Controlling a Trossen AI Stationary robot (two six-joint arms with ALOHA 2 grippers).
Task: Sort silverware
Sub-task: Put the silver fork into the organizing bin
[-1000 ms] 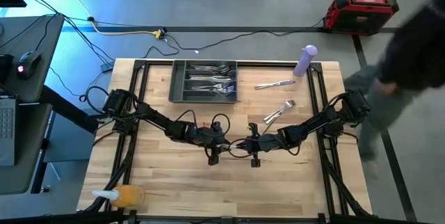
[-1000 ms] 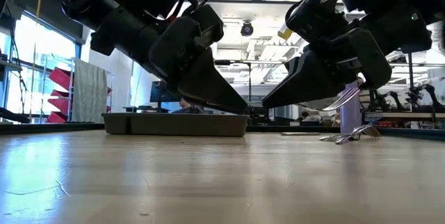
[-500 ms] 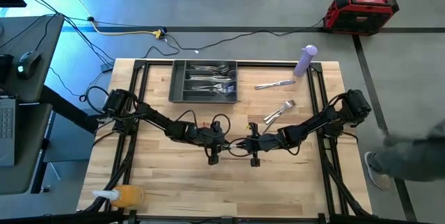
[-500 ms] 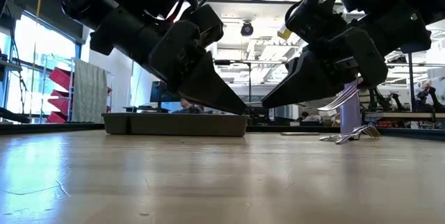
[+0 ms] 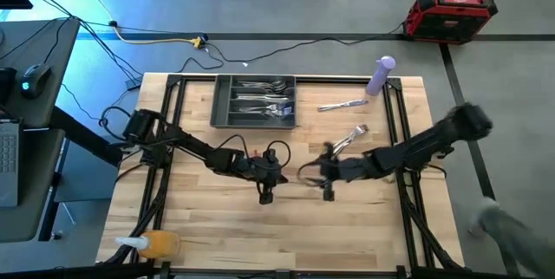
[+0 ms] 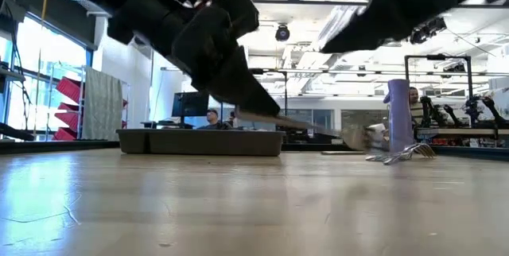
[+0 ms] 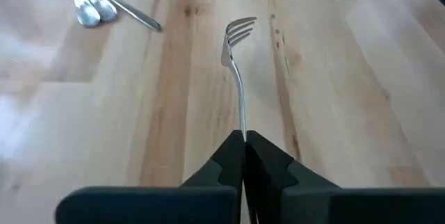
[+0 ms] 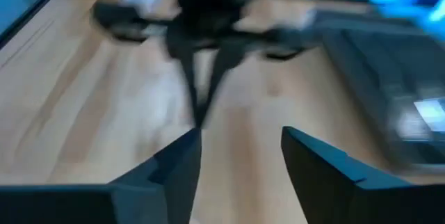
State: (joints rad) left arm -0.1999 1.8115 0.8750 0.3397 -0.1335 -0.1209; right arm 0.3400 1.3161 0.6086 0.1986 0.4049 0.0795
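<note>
With the left gripper [image 7: 243,140] clamped on a fork [image 7: 238,78] and the right gripper [image 8: 240,158] fingers apart, next comes carrying it to the tray [image 5: 222,106].

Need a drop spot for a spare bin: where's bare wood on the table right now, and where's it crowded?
Free: the near strip in front of both grippers, right of the orange bottle, and the left part beside the tray. Crowded: mid-table, where the left gripper holds a fork facing the open right gripper, and the far right, with loose silverware and the purple bottle.
</note>
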